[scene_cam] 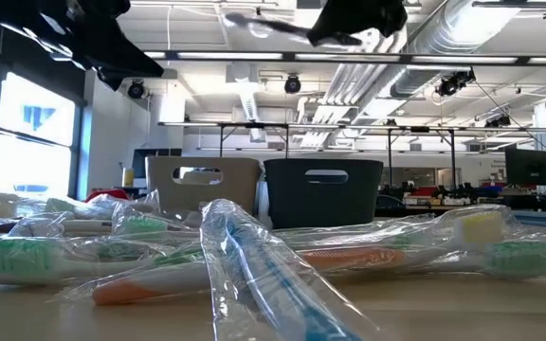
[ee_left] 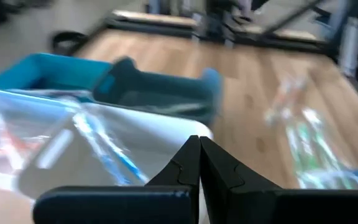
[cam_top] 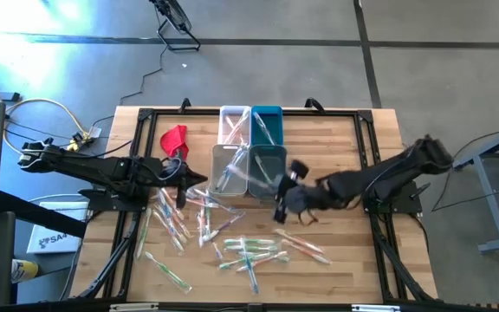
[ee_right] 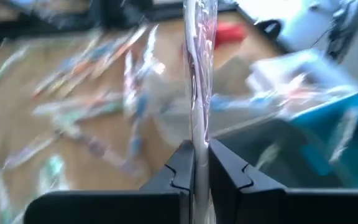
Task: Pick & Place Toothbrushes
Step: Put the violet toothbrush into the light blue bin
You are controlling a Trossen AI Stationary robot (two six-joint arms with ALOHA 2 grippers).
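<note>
While angled inward, right claw [ee_right: 195, 163] pinches toothbrush [ee_right: 199, 74] — lifted.

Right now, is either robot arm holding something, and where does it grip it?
The right tool pinches a wrapped toothbrush by one end of its clear wrapper. The left tool is shut, holding nothing.

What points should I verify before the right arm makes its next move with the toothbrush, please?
1. Right pincer shut on a wrapped toothbrush: ok; the clear wrapper stands up between its fingers.
2. Right pincer near the bins: ok; in the high view it sits beside the dark bin.
3. Which bin this toothbrush belongs in: cannot tell; its handle colour is too blurred.
4. Left pincer shut and holding nothing: ok.
5. Left arm clear of the right arm's path: ok; it waits on the other side of the clear bin.
6. Toothbrushes left on the table: not ok; many remain.
</note>
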